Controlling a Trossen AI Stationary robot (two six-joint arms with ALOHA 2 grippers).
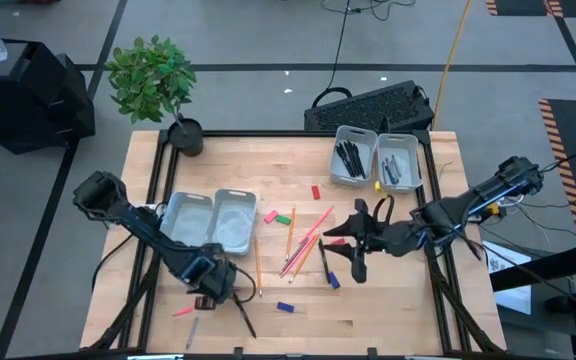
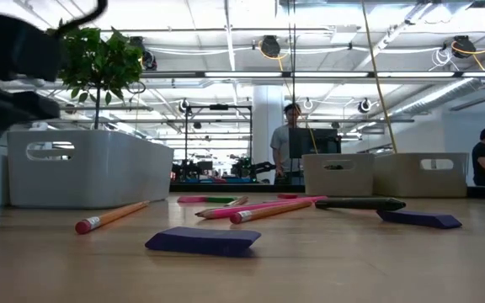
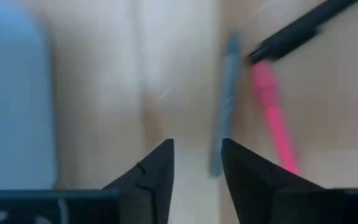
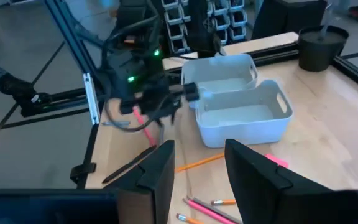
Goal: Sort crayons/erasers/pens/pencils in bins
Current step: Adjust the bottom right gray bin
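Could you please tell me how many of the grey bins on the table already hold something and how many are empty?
Bins with pens inside: 2
Empty bins: 2
Total: 4 bins

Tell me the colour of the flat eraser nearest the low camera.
Dark blue-purple eraser, clearest in the low view.

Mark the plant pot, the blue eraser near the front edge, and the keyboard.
plant pot point(image 1: 186, 136): high view, dark rim.
blue eraser point(image 1: 285, 307): high view, its middle.
keyboard point(image 1: 373, 105): high view, key field.
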